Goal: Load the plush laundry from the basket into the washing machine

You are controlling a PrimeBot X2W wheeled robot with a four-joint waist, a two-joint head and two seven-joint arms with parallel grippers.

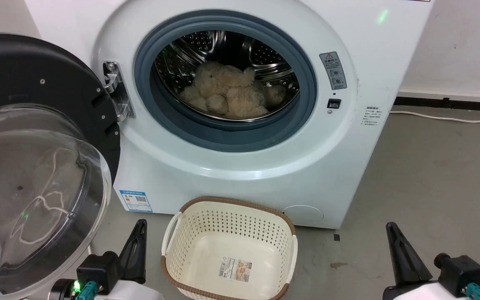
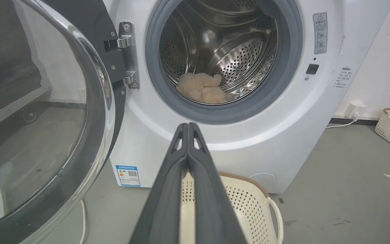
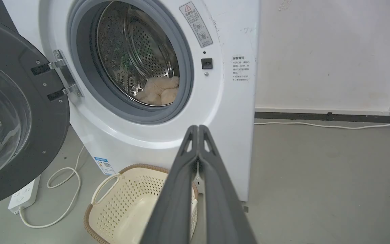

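Clearly, from the head, the plush laundry lies in the drum of the washing machine, whose door hangs open; the basket sits on the floor just before the machine, its labelled bottom showing. Left wrist: the left gripper is pinched shut tip to tip, grasping nothing, pointing at the machine. Right wrist: the right gripper is likewise closed, before the machine's front.
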